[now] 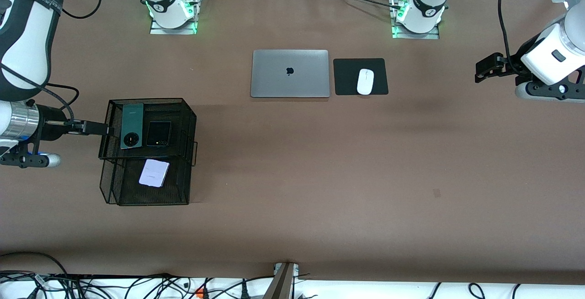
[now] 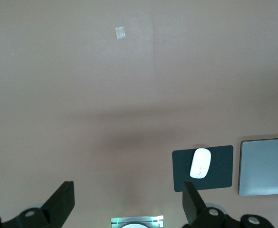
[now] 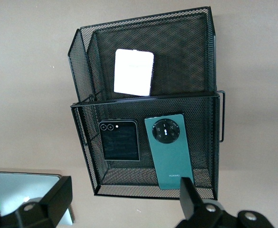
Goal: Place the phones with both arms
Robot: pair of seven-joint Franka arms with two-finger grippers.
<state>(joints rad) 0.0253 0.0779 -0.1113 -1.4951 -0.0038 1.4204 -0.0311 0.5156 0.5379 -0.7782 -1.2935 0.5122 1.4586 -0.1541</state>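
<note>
A black two-tier mesh rack (image 1: 192,125) stands toward the right arm's end of the table. Its upper tier holds the long dark-green phone (image 1: 132,125) and the squarish black phone (image 1: 158,133), lying side by side. Its lower tier, nearer the front camera, holds the pale-lilac phone (image 1: 154,173). My right gripper (image 1: 103,129) is open and empty, in the air at the rack's outer edge. The right wrist view shows the gripper (image 3: 124,199), the rack (image 3: 213,142) and the green (image 3: 169,152), black (image 3: 119,140) and lilac (image 3: 134,71) phones. My left gripper (image 1: 480,68) waits open and empty over bare table (image 2: 128,202).
A closed grey laptop (image 1: 289,73) lies near the arm bases at mid table. Beside it a white mouse (image 1: 365,81) sits on a black pad (image 1: 345,77). All three also show in the left wrist view: laptop (image 2: 267,166), mouse (image 2: 200,163), pad (image 2: 222,166). A small tape mark (image 1: 436,192) lies on the table.
</note>
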